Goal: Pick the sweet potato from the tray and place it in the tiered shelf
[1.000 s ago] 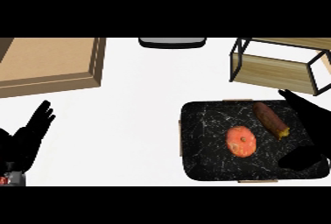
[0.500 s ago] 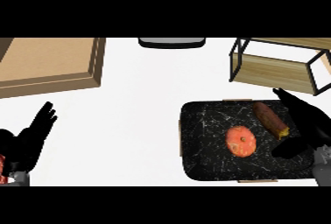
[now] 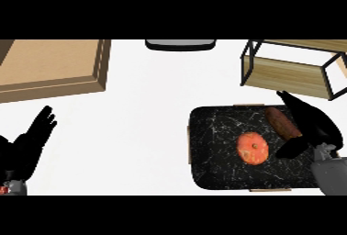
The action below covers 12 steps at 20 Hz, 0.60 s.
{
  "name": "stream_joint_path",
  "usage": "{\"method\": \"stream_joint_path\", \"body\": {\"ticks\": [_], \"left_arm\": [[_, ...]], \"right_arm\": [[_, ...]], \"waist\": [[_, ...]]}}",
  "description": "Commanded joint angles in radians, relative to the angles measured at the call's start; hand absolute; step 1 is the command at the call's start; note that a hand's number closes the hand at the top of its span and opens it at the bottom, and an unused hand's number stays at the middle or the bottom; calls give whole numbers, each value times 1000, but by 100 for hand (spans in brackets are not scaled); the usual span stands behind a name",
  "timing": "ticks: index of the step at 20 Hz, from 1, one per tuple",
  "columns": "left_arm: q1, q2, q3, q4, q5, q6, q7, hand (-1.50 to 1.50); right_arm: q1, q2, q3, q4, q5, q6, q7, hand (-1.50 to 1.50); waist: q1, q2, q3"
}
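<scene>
An orange fruit (image 3: 252, 148) shared the tray (image 3: 217, 174) with the oblong brown sweet potato (image 3: 281, 121) beside your right hand (image 3: 315, 128), fingers wide.

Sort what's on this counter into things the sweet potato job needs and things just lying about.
Job:
reddish-brown oblong sweet potato
black marbled tray
wooden tiered shelf with black metal frame
black right hand beside the sweet potato

Lying about:
round orange fruit on the tray
light wooden box
grey object at the far edge
black left hand, resting open
</scene>
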Motion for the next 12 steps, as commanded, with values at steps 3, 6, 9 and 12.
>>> {"method": "stream_joint_path", "body": {"ticks": [3,6,9,12], "left_arm": [[-33,-29,14,82,-49,3,-63,0],[-54,-26,32,157,-39,-21,-91,0],[-40,-25,25,12,-25,0,27,0],[-10,-41,15,-9,-44,0,15,0]], "right_arm": [[29,15,-60,56,9,5,-90,150],[17,54,-4,14,63,4,-50,150],[-35,37,-6,180,118,-80,-165,150],[-56,21,-53,110,103,-49,-147,150]], "waist": [[-4,0,0],[-5,0,0],[3,1,0],[1,0,0]]}}
